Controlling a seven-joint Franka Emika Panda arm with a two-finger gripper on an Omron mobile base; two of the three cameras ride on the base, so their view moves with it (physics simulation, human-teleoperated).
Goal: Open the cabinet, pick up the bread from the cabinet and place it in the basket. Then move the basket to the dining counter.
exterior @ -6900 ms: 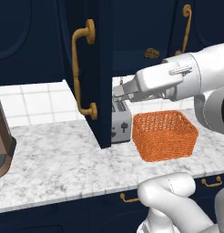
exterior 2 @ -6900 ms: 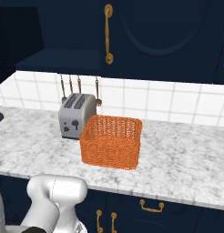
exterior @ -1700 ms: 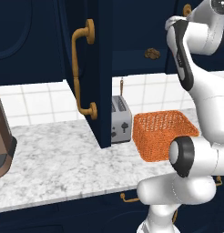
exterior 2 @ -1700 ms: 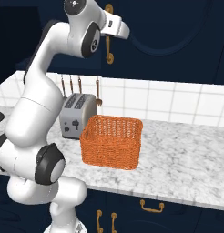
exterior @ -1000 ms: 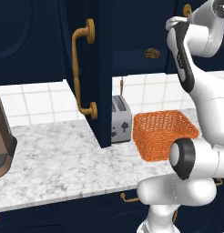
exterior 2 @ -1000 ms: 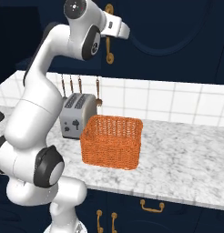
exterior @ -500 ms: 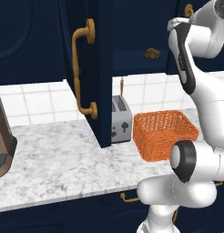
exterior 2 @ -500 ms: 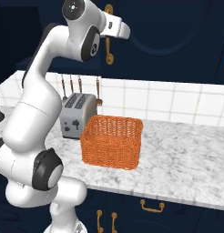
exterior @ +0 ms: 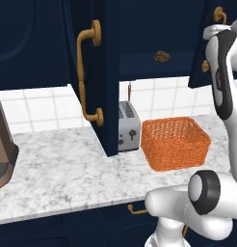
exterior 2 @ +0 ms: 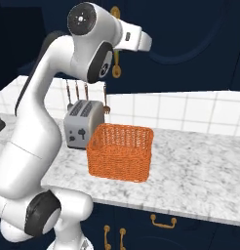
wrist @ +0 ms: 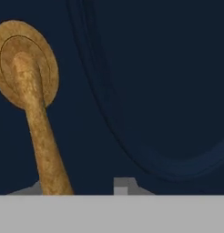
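Observation:
The navy cabinet [exterior: 154, 29] has its left door [exterior: 107, 96] swung open, and its right door [exterior: 207, 58] is partly open. The bread [exterior: 162, 57], a small brown roll, lies on the shelf inside. Below it the orange basket [exterior: 176, 142] [exterior 2: 121, 151] sits on the marble worktop, holding nothing. My arm reaches up to the right door's brass handle [wrist: 41, 123] [exterior 2: 115, 63]. In the hand view my gripper [wrist: 77, 186] straddles that handle, jaws apart, with a gap beside the bar. The dining counter is out of view.
A silver toaster [exterior: 127, 126] [exterior 2: 82, 124] stands just left of the basket, with utensils hanging on the tiled wall behind it. A brown appliance [exterior: 2, 149] sits at the worktop's far left. The open left door juts out over the worktop [exterior: 67, 173].
Several seconds ago the arm reached to the inner side of the open left door; it has since risen to the right door's handle. Over the last second it has pulled the right door outward.

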